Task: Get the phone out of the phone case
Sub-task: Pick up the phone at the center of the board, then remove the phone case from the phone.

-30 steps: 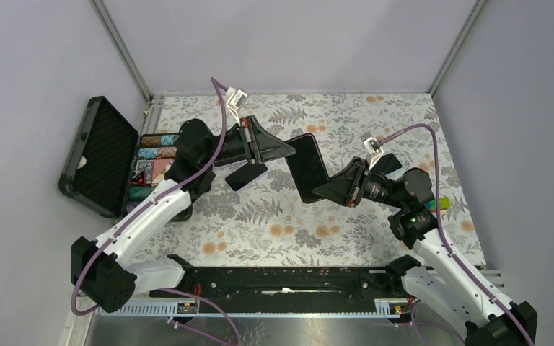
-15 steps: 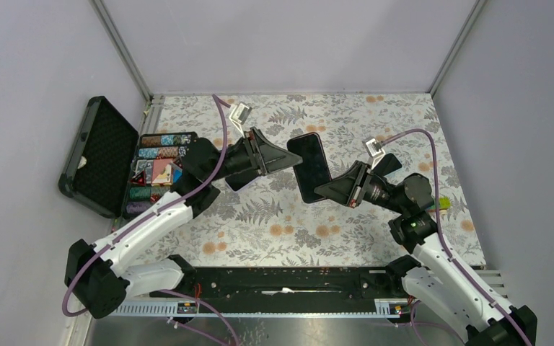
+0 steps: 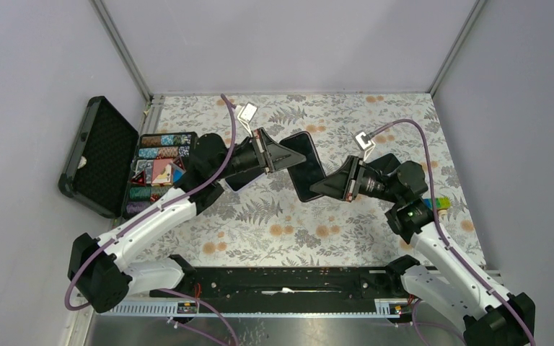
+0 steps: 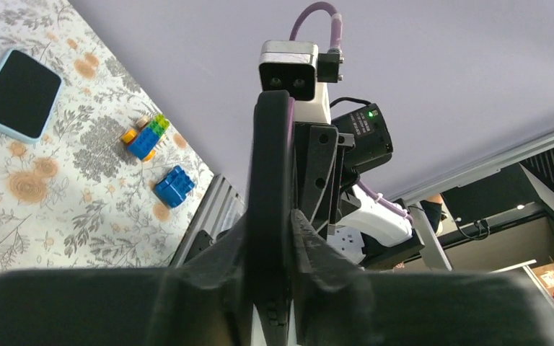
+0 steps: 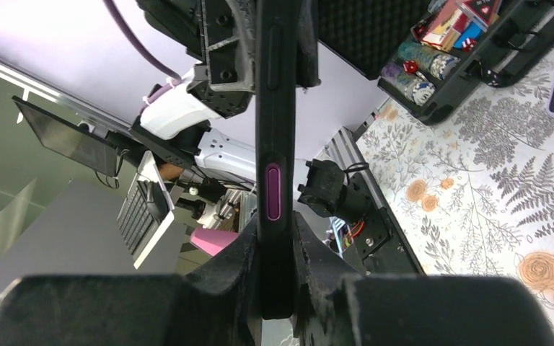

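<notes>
**Top view.** The phone [image 3: 304, 164], not yet out of its phone case [image 5: 274, 191], hangs in the air above the middle of the table [image 3: 375, 115], pinched from two sides. The left claw [image 3: 287, 154] is closed on its far-left part and the right claw [image 3: 317, 189] on its near-right part.

**Wrist views.** Each shows the handset's thin edge running up between that claw's two fingers, which press on its flat faces with no visible gap.

**Surroundings.** A second handset [image 3: 244, 180] lies on the table under the left arm. An open black box [image 3: 104, 155] stands at the far left, and toy bricks [image 3: 440, 203] lie at the right.

**Risks, as judged from this pose.**
- Both claws seem to clamp shell and handset together, so a straight pull apart may separate nothing — the weaker grip simply slides off.
- If one claw lets go to re-grip, the other holds a long, slim object by one end, and it could swing or drop onto the table or the handset below.
- Opposed twisting to peel the rim could bend the phone rather than free it.
</notes>
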`<state>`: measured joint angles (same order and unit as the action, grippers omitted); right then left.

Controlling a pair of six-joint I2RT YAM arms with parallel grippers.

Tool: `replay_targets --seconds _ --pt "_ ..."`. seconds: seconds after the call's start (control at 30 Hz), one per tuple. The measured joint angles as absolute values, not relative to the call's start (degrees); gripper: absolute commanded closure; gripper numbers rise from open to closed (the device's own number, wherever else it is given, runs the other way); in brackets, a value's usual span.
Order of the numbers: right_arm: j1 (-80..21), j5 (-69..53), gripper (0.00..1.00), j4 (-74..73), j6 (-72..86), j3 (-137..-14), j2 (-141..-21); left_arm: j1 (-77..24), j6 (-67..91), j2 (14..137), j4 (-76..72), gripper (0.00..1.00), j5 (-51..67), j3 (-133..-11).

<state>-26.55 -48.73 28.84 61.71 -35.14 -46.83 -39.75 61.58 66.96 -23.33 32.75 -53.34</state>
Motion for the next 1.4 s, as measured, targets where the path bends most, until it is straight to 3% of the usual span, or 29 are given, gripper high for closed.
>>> replay_targets --seconds 0.03,0.1,0.2,0.23,0.27,0.3,0.33,0.47,0.6,0.7,0.8,0.87,0.97,1.17,1.27,1.4 --pt "-26.52 -48.75 0.98 28.03 61.17 -35.2 -46.96 -39.7 61.21 66.96 -22.24 1.0 32.73 -53.39" --pt "-26.48 -49.06 0.97 26.65 59.92 -35.31 -47.22 -39.72 60.53 66.85 -20.67 1.0 32.6 -53.93" --pt "-26.5 -48.99 0.73 23.24 56.95 -37.12 -47.53 -39.7 59.0 66.3 -19.03 1.0 31.97 -54.52" --pt "-26.5 -48.73 0.62 21.45 55.7 -38.11 -47.72 -39.66 58.59 66.11 -18.83 1.0 31.83 -54.63" --pt "-26.57 -48.27 0.43 19.59 54.59 -39.22 -48.07 -39.44 58.24 66.0 -18.74 1.0 31.77 -54.72" --pt "-26.63 -47.51 0.16 17.89 53.95 -40.07 -48.49 -39.16 57.71 65.98 -18.72 1.0 31.66 -54.89" --pt "-26.74 -46.09 0.02 15.55 52.66 -41.06 -49.19 -38.76 56.8 65.98 -18.35 1.0 31.64 -55.0" --pt "-26.44 -42.76 0.0 12.25 50.04 -42.24 -51.88 -34.24 55.99 66.65 -16.78 1.0 32.18 -54.98" --pt "-26.39 -41.25 0.01 19.68 50.13 -39.0 -51.18 -28.97 58.19 68.88 -17.61 1.0 33.47 -55.02" --pt "-26.35 -38.3 0.13 25.28 52.23 -36.67 -51.09 -25.61 62.76 71.31 -20.51 1.0 35.0 -54.96" --pt "-26.26 -35.18 0.36 34.81 57.67 -34.44 -53.58 -22.92 68.93 73.17 -26.46 1.0 36.53 -54.74" --pt "-26.24 -34.0 0.41 41.58 62.0 -33.67 -56.88 -21.58 72.4 73.78 -29.82 1.0 37.58 -54.72" --pt "-26.22 -32.93 0.38 48.07 67.33 -33.95 -62.48 -19.9 77.65 73.91 -35.14 1.0 38.39 -54.48" --pt "-26.2 -31.9 0.04 55.48 73.01 -35.99 -66.06 -19.51 80.82 72.29 -36.49 1.0 38.09 -52.49" --pt "-26.2 -32.12 0.03 59.44 74.02 -37.47 -65.95 -19.49 81.23 70.91 -35.77 1.0 37.43 -50.78" --pt "-26.2 -32.49 0.14 61.01 75.68 -39.03 -65.8 -19.38 81.65 70.41 -35.44 1.0 36.42 -50.11"
